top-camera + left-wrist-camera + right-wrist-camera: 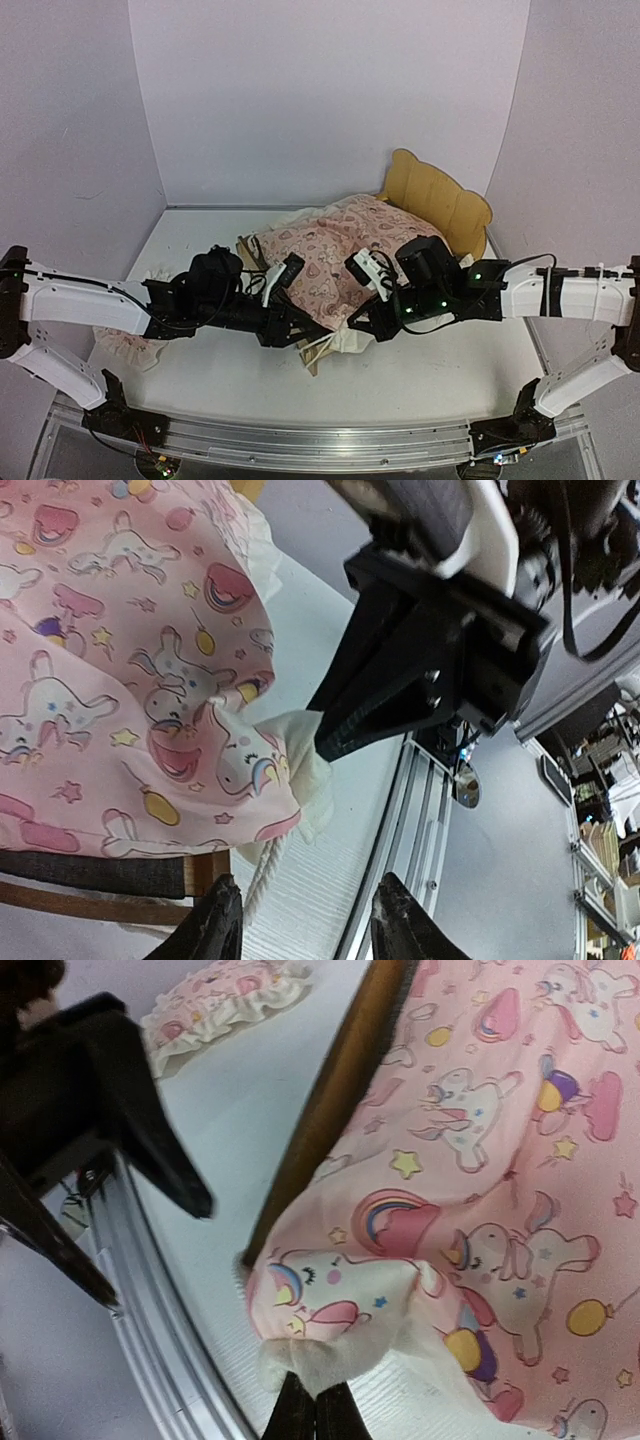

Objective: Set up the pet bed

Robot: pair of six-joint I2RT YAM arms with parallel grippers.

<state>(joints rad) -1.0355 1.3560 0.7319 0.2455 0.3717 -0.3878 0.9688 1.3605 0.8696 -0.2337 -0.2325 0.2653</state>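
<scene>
"Plywood pet bed, where did it sit?"
"Toward the back right of the white surface, between both arms, with the pink blanket draped over it (only the headboard and parts of the frame showed clear)."
"And the jaws?"
"Right jaws were clenched on a ruffled blanket corner. Left jaws stood apart near that corner, gripping nothing. The pillow lay, I think, partly under the left arm."

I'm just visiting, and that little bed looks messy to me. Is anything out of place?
Yes. The pillow lies on the table left of the pet bed, not on it. The blanket sits rumpled across the bed, one corner pinched in the right gripper.
</scene>
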